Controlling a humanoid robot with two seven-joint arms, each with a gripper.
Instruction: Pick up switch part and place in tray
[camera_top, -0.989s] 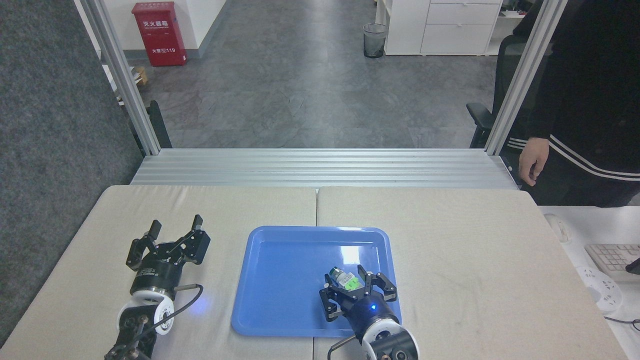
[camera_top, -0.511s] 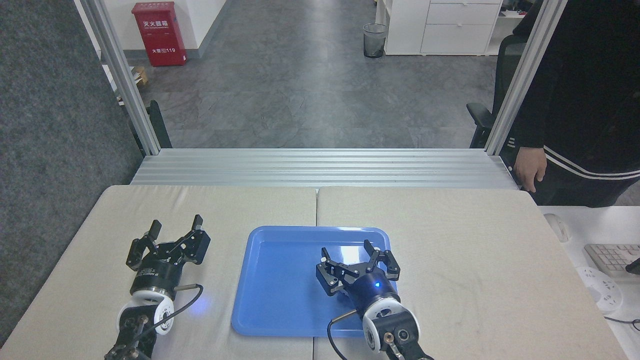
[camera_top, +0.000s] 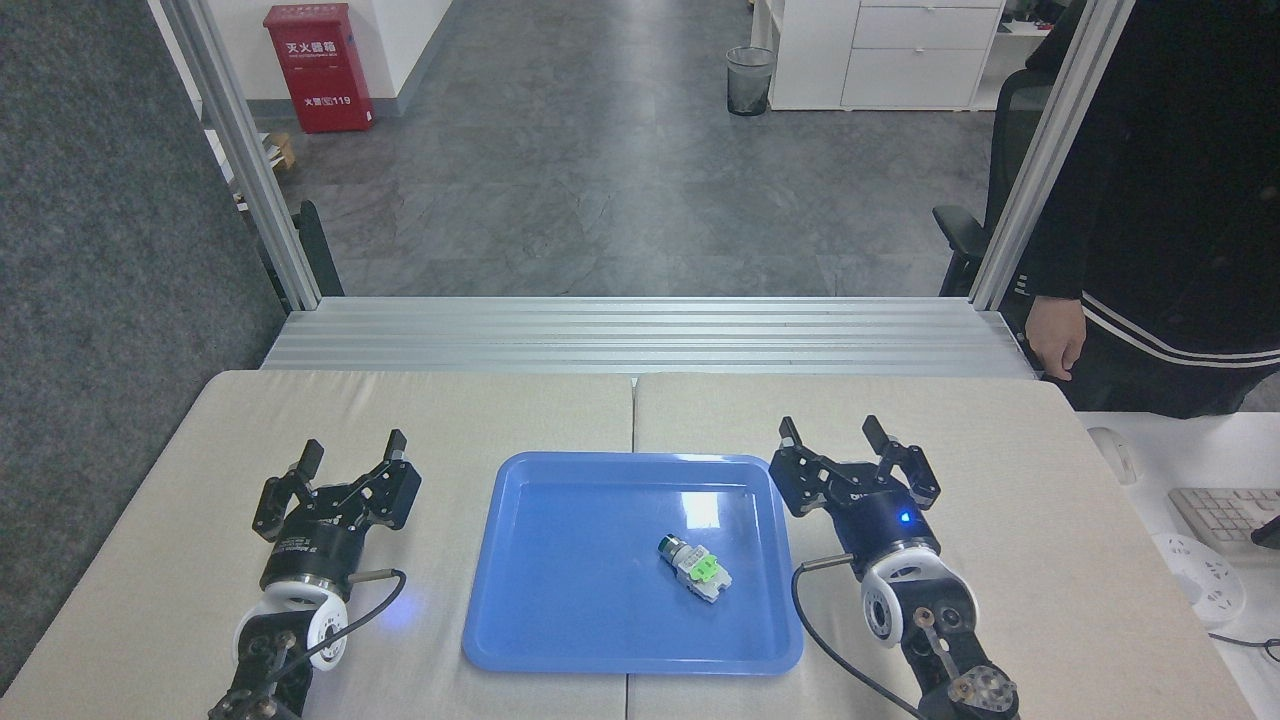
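Switch part seen lying in tray, left of released right tool; left tool also released, farther off.

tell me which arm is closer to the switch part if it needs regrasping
Right. The right gripper sits open just beside the tray, near the switch part; the left gripper is across the tray.
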